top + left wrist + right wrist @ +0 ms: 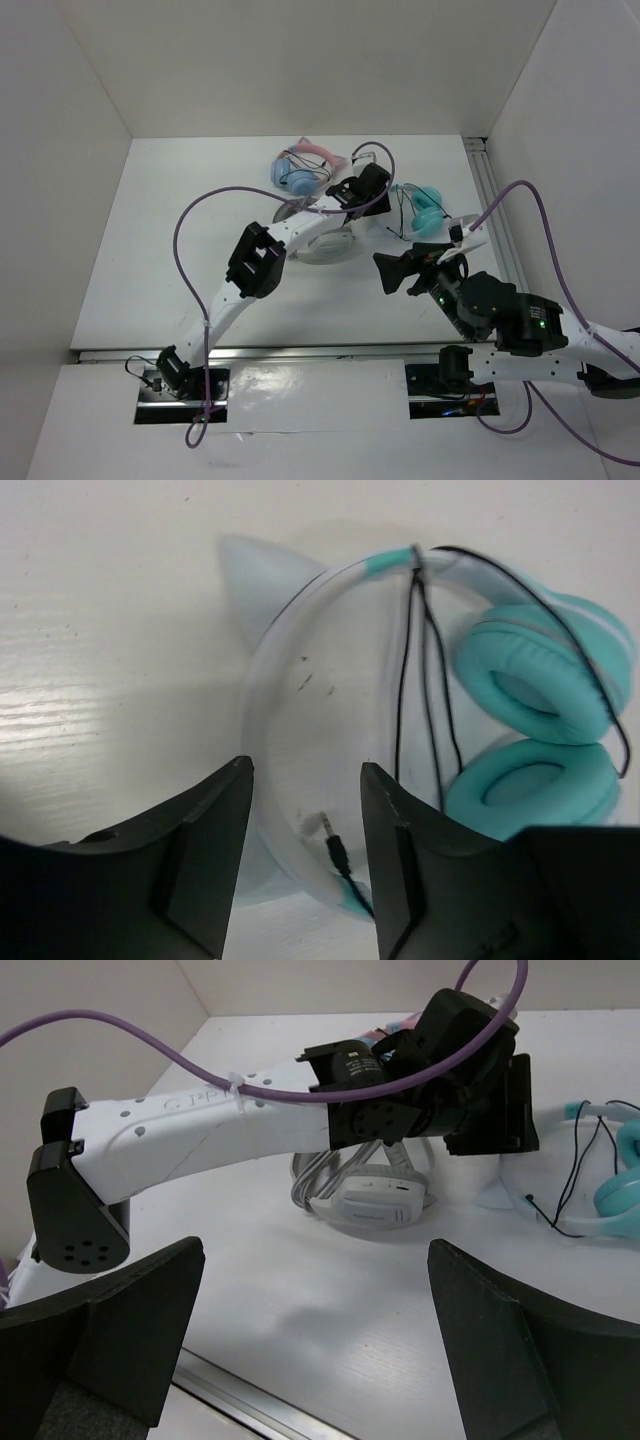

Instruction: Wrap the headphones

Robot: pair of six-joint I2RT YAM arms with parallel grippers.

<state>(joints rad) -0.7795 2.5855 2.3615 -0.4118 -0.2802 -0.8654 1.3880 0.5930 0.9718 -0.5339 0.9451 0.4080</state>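
Left hand (305, 855) is open, fingers apart just above the teal cat-ear headphones (535, 685). I see the jack plug (336, 848) lying loose between the fingers, by the translucent headband (290, 620). Black cable (405, 680) crosses the band near the ear cups. Headphones lie on the worktop (100, 630), far right part. Right hand (315, 1350) is wide open and holds nothing. Grey-and-white pair (365, 1200) sits beneath the left arm's wrist, pink-banded pair (305, 165) further back.

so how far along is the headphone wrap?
Done: the cable crosses the headband of the headphones in a couple of passes. In hand: nothing; left gripper open over the band, plug lying loose between its jaws; right gripper open, aside. Left: secure the plug end, take up the slack.
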